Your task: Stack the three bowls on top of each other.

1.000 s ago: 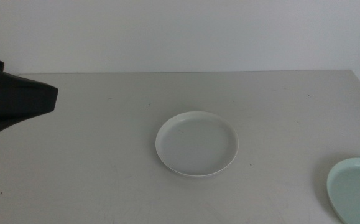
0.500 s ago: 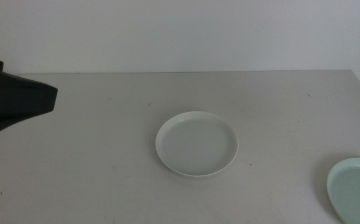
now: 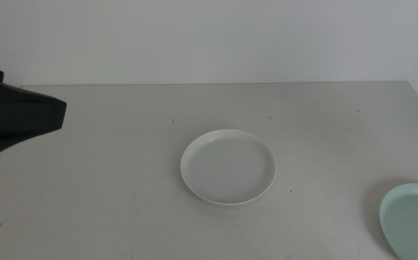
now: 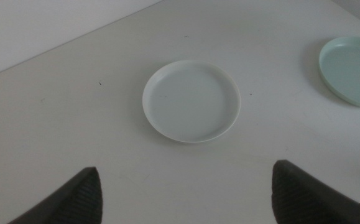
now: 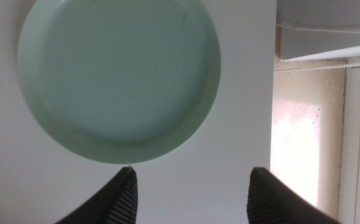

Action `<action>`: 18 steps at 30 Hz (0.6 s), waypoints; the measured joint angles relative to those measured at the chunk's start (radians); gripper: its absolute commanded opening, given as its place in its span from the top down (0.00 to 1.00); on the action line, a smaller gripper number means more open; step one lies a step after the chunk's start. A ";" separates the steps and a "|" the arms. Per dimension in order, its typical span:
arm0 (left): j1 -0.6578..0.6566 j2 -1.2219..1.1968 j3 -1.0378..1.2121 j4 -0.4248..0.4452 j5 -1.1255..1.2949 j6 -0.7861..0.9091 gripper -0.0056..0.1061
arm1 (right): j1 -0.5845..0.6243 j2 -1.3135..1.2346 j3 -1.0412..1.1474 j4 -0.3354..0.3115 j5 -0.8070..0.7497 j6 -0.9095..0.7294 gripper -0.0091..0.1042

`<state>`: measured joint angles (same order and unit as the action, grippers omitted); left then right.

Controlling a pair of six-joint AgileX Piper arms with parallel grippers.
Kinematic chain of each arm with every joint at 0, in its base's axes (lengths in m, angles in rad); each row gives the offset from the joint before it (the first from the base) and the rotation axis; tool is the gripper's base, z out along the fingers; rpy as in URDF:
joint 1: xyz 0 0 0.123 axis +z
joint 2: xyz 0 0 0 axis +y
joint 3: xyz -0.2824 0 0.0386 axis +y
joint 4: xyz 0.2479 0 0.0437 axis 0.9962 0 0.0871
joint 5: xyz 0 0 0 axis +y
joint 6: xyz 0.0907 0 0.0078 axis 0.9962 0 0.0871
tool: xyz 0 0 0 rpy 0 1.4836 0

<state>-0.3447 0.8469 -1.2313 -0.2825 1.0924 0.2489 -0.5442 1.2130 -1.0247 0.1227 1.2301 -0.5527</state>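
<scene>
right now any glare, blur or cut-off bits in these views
Middle view: even soft light, mint bowl cropped at the corner. Left wrist view: white bowl sharp, faint shadow. Right wrist view: overexposed glare off the table's edge; right gripper open.

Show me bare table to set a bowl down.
Bare table lies between the left arm's dark housing and the white round bowl, also behind that bowl. Tighter between it and the pale mint green bowl at the right edge.
</scene>
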 measured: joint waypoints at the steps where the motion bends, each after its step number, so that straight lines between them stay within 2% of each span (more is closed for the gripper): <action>1: 0.000 0.000 0.000 0.000 0.000 0.000 0.01 | -0.020 0.016 0.000 0.010 -0.004 -0.021 0.52; 8: 0.000 0.000 0.000 0.000 0.000 0.000 0.01 | -0.104 0.121 0.000 0.018 -0.086 -0.110 0.52; 14: 0.000 0.000 0.000 0.000 0.000 0.000 0.01 | -0.112 0.230 -0.001 0.020 -0.151 -0.131 0.52; 18: 0.000 0.000 0.000 0.000 0.000 0.000 0.01 | -0.112 0.294 -0.001 0.043 -0.191 -0.163 0.52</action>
<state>-0.3447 0.8469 -1.2313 -0.2825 1.0924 0.2489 -0.6565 1.5071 -1.0255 0.1657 1.0388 -0.7154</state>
